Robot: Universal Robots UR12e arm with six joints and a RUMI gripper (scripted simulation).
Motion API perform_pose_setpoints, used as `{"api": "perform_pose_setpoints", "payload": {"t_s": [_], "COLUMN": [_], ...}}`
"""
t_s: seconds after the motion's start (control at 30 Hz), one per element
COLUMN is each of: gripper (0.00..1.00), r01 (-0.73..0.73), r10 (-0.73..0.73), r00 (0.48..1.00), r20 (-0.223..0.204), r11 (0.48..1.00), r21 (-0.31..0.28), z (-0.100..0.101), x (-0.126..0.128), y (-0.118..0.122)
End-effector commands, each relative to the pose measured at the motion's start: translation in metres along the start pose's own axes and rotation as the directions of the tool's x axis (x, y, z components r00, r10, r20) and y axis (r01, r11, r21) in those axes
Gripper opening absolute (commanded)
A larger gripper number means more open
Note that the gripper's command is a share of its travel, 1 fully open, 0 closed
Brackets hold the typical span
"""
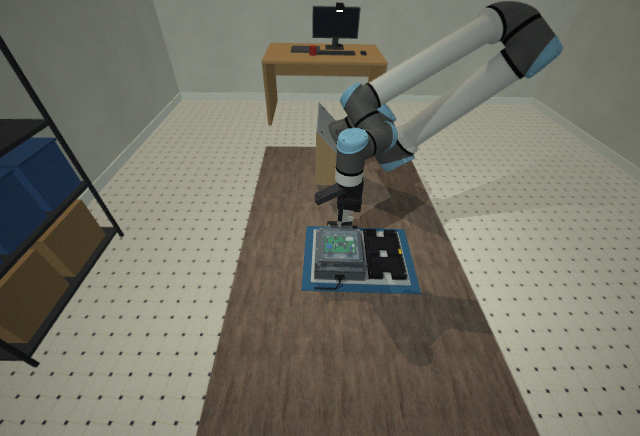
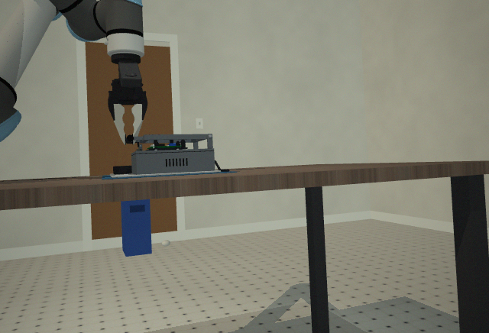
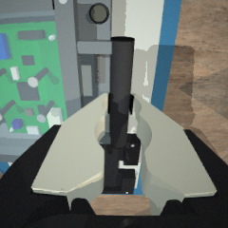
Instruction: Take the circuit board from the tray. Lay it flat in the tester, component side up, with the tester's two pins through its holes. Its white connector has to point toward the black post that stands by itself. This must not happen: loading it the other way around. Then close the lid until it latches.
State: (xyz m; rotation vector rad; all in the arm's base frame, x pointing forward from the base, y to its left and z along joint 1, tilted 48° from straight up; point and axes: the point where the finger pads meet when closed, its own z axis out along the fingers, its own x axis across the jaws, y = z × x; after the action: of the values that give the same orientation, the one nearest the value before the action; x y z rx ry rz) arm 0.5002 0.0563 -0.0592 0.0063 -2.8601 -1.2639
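Observation:
The grey tester stands on a blue mat, with the green circuit board lying flat inside it, component side up. The board also shows in the wrist view and, as a thin edge under the lid, in the side view. The tester's lid lies about level, a small gap above the tester body. My gripper hangs straight down at the lid's far edge, shut on the lid's black bar handle. The fingers close around the bar.
The black tray sits right of the tester on the blue mat. A black cable leaves the tester's front. A cardboard box stands on the table behind the arm. A shelf with bins stands far left.

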Motion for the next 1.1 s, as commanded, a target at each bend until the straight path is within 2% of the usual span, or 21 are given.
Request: {"api": "perform_pose_setpoints", "payload": {"t_s": [0.0, 1.07], "gripper": [0.0, 0.0], "r01": [0.0, 0.0], "r10": [0.0, 0.0], "r00": [1.0, 1.0], "r20": [0.001, 0.001], "r11": [1.0, 1.0], "r21": [0.0, 0.0], "z": [-0.0004, 0.0026], "x": [-0.0004, -0.0004], "y": [-0.0002, -0.0002]}}
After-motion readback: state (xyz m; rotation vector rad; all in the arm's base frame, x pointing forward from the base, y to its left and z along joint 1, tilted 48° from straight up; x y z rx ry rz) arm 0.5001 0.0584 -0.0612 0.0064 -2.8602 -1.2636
